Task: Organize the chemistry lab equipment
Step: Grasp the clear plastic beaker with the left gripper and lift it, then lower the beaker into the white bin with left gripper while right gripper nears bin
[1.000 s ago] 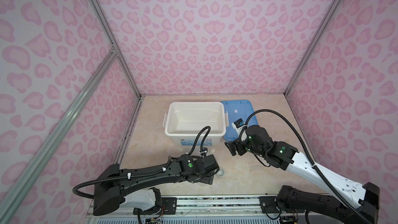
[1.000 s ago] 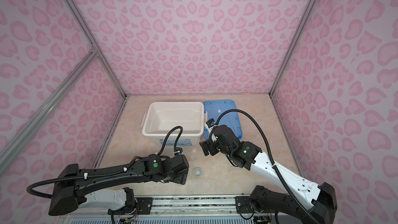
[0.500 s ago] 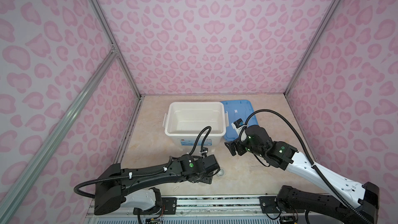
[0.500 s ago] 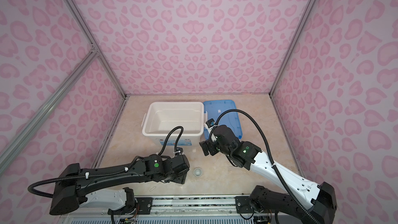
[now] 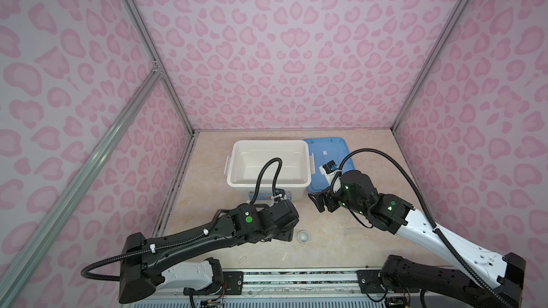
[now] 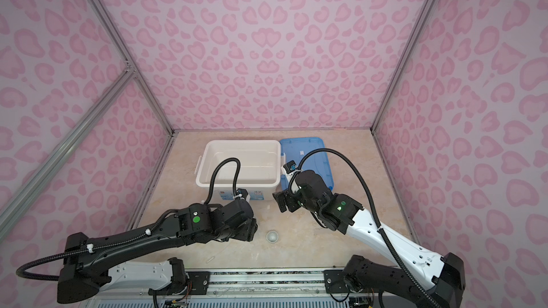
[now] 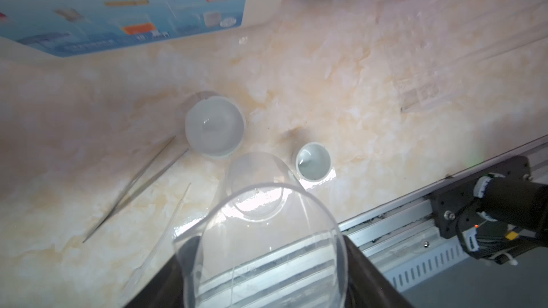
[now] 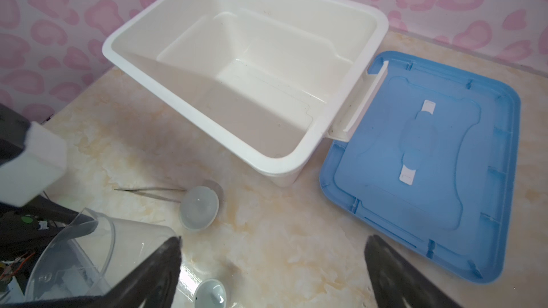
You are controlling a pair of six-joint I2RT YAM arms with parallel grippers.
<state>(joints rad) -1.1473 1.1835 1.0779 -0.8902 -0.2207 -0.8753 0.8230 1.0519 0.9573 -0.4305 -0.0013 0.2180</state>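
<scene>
With left gripper (image 7: 267,251) clamping the clear beaker (image 7: 255,191) beside larger dish (image 7: 215,127) and smaller dish (image 7: 312,161), lift straight and lower into white bin (image 8: 166,19). Leave right gripper (image 8: 272,241), wide open and empty, aside.

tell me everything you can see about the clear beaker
The clear beaker is see-through, glass or plastic by its look, with a round open mouth, a pouring spout on its rim and faint marks on its wall. It looks empty. It seems roughly upright, with the smaller round dish close by its base; whether it stands on the marble-look table or is held above it is unclear. It sits between the left gripper's dark fingers, one on each side; they hold it by its walls.
</scene>
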